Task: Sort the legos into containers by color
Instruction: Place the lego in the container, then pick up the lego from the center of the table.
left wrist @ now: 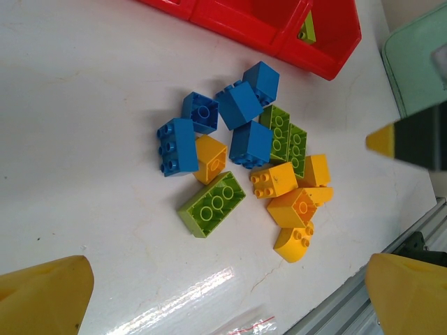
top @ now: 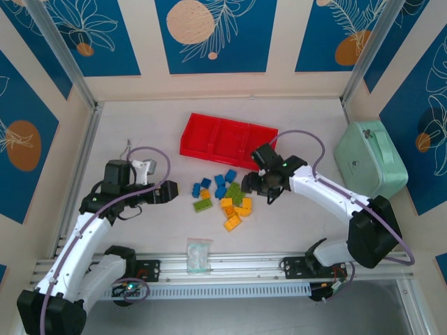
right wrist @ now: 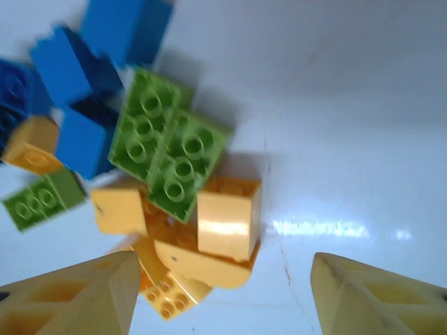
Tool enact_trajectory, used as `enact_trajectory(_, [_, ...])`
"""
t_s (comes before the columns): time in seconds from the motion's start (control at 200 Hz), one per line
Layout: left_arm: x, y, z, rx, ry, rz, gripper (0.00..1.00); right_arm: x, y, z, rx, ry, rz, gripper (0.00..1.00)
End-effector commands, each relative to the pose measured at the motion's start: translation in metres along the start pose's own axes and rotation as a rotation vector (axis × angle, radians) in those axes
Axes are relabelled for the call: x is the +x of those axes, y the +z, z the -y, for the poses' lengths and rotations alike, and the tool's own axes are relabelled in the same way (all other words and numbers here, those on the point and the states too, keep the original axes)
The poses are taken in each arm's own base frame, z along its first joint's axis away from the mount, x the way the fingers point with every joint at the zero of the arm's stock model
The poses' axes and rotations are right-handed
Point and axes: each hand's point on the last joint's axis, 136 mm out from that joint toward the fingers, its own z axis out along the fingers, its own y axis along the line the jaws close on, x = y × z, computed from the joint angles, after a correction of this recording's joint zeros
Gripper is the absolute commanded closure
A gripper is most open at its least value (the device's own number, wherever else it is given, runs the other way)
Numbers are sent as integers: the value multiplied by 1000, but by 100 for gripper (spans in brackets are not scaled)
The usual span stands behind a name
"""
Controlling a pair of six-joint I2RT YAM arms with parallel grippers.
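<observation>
Legos [top: 223, 197]: a small heap of blue, green and orange-yellow bricks on the white table [top: 140, 132], in the middle, between the two arms.
Red tray [top: 227, 139]: it lies just behind the heap, on the far side from the arms. A green piece [left wrist: 307, 28] shows in its end box; it looks like a brick.
Right gripper [right wrist: 222, 300]: its fingers stand apart and hold nothing. It hangs low, right at the right edge of the heap.
Left gripper [left wrist: 227, 296]: it is wide open and holds nothing. It sits on the left side of the heap, a bit farther off.
Nearer arm: the right one, I think.
Closest brick: an orange-yellow brick [right wrist: 227, 220] lies just in front of the right fingers, about in the middle of the gap. It touches other orange-yellow bricks.
Which way it lies: its long side seems to point away from the gripper, so the fingers would squeeze across its short side.
Green pair [right wrist: 167, 150]: two green bricks lie side by side just past it, slanted.
Next move, my guess: go forward and down a little, then close on that brick.
Watch out: the bricks touch each other, so a neighbour may get pushed or picked up too.
</observation>
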Motion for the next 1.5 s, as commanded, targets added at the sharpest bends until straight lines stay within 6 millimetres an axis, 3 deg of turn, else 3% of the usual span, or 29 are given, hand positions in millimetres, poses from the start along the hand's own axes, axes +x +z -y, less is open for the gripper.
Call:
enact_trajectory(0.0, [0, -1, 9, 45, 31, 7, 1, 26, 12, 3, 9, 41, -79, 36])
enact_trajectory(0.275, [0, 0, 10, 47, 31, 6, 1, 41, 40, -10, 56, -4, -150, 34])
enact_trajectory(0.5, [1, 0, 10, 47, 33, 5, 1, 35, 55, -7, 123, -19, -155, 42])
enact_trajectory(0.875, [2, 0, 11, 50, 38, 4, 1, 22, 49, 0, 161, -24, -127, 52])
enact_trajectory(1.311, [2, 0, 11, 48, 39, 2, 1, 14, 57, 11, 172, 16, -115, 53])
enact_trajectory(1.491, [2, 0, 12, 47, 41, 3, 1, 8, 51, 22, 196, 21, -100, 53])
